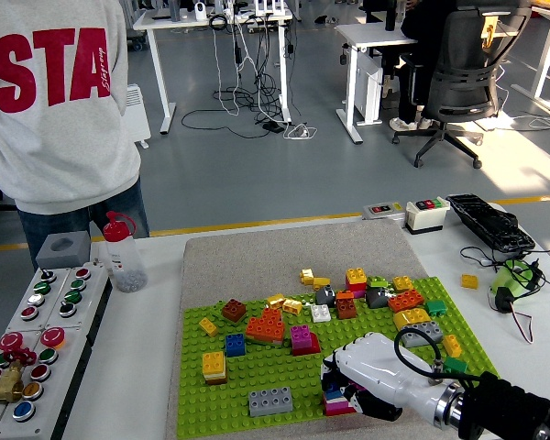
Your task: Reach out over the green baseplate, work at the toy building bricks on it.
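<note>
The green baseplate (257, 371) lies on a grey mat in the middle of the table, with several coloured bricks scattered over it. My white right hand (341, 390) reaches in from the lower right over the plate's front edge. Its fingers are curled down around a small magenta and blue brick stack (334, 404). To its left lie a grey brick (270, 400), a yellow and orange stack (214, 366) and a blue brick (235, 345). Behind the hand sit a magenta brick (302, 339) and an orange cluster (266, 327). My left hand does not show.
A person in a grey sweatshirt (60, 110) stands at the far left with their back turned. A button box (37, 330) and a bottle (124, 261) stand left of the mat. On the right are a loose yellow brick (469, 281) and a green device with cables (513, 280).
</note>
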`<state>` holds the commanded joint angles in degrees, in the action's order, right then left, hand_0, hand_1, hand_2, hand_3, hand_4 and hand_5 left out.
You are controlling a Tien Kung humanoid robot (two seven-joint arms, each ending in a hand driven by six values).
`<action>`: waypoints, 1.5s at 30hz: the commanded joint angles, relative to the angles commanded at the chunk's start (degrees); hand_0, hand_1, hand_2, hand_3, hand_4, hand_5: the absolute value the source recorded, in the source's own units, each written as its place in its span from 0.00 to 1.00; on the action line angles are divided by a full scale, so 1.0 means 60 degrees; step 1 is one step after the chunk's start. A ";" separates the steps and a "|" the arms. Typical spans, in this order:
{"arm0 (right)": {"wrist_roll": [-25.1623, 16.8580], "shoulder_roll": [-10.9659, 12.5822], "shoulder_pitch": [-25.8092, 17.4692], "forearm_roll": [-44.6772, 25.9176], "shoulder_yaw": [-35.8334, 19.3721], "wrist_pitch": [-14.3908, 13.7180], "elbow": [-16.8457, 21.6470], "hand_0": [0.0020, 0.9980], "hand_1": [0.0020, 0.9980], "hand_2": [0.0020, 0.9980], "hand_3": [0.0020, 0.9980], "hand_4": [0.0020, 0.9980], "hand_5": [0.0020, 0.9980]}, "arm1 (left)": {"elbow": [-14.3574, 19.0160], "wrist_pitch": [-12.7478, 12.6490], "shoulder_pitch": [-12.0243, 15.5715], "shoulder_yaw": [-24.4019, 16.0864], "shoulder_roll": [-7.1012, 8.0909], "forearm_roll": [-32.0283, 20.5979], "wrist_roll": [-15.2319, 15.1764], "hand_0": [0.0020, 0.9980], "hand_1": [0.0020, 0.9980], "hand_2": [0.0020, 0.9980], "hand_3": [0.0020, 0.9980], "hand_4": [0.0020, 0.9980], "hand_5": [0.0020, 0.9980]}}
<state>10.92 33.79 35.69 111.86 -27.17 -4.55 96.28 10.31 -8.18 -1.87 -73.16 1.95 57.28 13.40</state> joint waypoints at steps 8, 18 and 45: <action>0.0039 0.0013 -0.0022 -0.0014 -0.0009 0.0091 -0.0074 0.39 0.50 0.58 0.53 0.05 0.04 | 0.0000 -0.0001 -0.0007 0.0014 0.0001 -0.0022 -0.0005 0.72 0.76 0.77 0.67 0.47 1.00; 0.0197 0.0030 -0.0050 0.0028 -0.0039 0.0247 -0.0024 0.39 0.50 0.57 0.53 0.06 0.04 | 0.0000 -0.0001 0.0000 0.0015 -0.0005 -0.0021 0.0000 0.73 0.76 0.77 0.67 0.47 1.00; 0.0279 -0.0052 -0.0098 0.0002 0.0122 0.0384 -0.0258 0.39 0.49 0.57 0.53 0.08 0.04 | 0.0000 0.0003 0.0063 0.0031 -0.0014 0.0014 0.0017 0.73 0.76 0.77 0.67 0.47 1.00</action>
<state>12.60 33.48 35.10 111.87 -26.43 -2.24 94.73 10.31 -8.16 -1.49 -72.98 1.87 57.36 13.50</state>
